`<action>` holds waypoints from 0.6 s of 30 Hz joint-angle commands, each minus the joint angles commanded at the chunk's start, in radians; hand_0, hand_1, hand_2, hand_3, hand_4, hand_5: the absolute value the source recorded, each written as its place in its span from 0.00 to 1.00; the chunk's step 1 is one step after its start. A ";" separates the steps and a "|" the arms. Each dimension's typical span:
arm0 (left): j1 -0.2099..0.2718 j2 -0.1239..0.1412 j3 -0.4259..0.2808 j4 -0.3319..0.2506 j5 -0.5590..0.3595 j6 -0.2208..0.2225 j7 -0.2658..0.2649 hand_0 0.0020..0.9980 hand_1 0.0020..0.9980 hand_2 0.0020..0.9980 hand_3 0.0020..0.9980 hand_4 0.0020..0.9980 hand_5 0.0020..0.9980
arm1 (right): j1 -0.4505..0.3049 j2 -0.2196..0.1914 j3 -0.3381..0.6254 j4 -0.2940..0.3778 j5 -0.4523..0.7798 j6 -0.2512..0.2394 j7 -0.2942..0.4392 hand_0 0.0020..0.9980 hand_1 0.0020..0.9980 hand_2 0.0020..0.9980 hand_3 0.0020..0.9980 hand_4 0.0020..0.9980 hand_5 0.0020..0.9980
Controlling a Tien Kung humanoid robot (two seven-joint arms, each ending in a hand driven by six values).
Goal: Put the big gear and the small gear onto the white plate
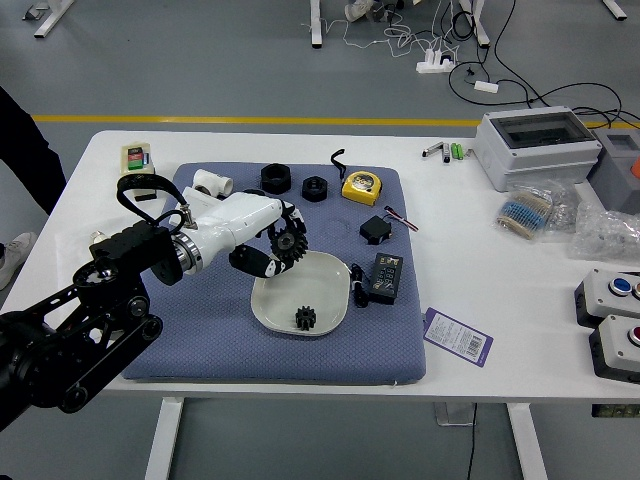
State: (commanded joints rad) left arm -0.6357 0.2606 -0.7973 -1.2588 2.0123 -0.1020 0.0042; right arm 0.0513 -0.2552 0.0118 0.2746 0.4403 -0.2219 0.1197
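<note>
Your left robot hand (243, 228) has the big gear (289, 243) pinched over the plate's far-left rim. The plate (276, 300) lies on the mat (230, 345), toward the table's (520, 365) near edge, with the small gear (305, 318) by its near rim. The tape measure (361, 187) sits nearer the table's far edge.

plate (284, 296): smooth, glossy | mat (220, 350): matt, cloth-like | small gear (305, 318): matt | bag (603, 238): glossy plastic

Head view: from high up, looking forward, down over table (530, 355).

No print is legible, even on the purple-edged card (458, 337).
</note>
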 joint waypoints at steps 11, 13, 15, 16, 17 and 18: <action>-0.029 -0.054 0.074 0.115 0.050 0.123 -0.057 0.39 0.50 0.56 0.61 0.71 0.10 | 0.004 -0.002 -0.001 0.000 0.000 -0.002 0.001 0.62 0.64 0.74 0.54 0.74 0.70; -0.033 -0.058 0.071 0.127 0.062 0.137 -0.059 0.42 0.54 0.62 0.67 0.92 0.18 | 0.005 -0.003 -0.002 0.000 0.000 -0.002 0.002 0.62 0.64 0.74 0.54 0.74 0.69; -0.036 -0.059 0.067 0.136 0.079 0.143 -0.062 0.42 0.54 0.62 0.67 0.92 0.18 | 0.005 -0.003 -0.002 0.000 0.000 -0.002 0.002 0.62 0.64 0.74 0.54 0.74 0.69; -0.037 -0.059 0.067 0.137 0.081 0.144 -0.062 0.42 0.54 0.62 0.67 0.92 0.18 | 0.005 -0.003 -0.002 0.000 0.000 -0.002 0.002 0.62 0.64 0.74 0.54 0.74 0.69; -0.037 -0.057 0.065 0.140 0.090 0.139 -0.061 0.42 0.54 0.62 0.67 0.92 0.18 | 0.005 -0.003 -0.001 0.000 0.000 -0.002 0.002 0.62 0.64 0.74 0.54 0.74 0.69; -0.037 -0.055 0.064 0.141 0.094 0.133 -0.059 0.42 0.54 0.62 0.67 0.92 0.18 | 0.004 -0.003 -0.001 0.000 0.001 -0.002 0.002 0.62 0.64 0.74 0.54 0.74 0.69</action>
State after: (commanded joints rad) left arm -0.6723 0.2054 -0.7330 -1.1174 2.1068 0.0307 -0.0550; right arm 0.0557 -0.2581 0.0106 0.2744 0.4409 -0.2243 0.1218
